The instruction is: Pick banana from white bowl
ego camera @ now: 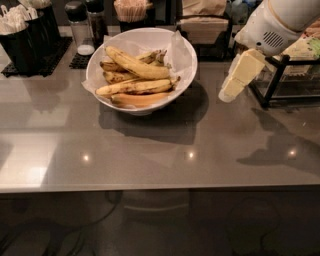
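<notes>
The white bowl, wide and lined with crinkled white paper, stands on the grey counter left of centre at the back. Several bananas lie in it. The banana, the longest and thickest, yellow with brown freckles, lies on top, running from upper left to lower right. Shorter brown-streaked bananas and a pale orange one lie under it. My gripper, pale yellow on a white arm, hangs above the counter to the right of the bowl, pointing down and left. It is clear of the bowl and holds nothing.
Black cutlery holders stand at the back left, with shakers, a toothpick holder and a napkin dispenser behind the bowl. A black wire rack with packets stands at the right. The counter's front edge runs across the lower half.
</notes>
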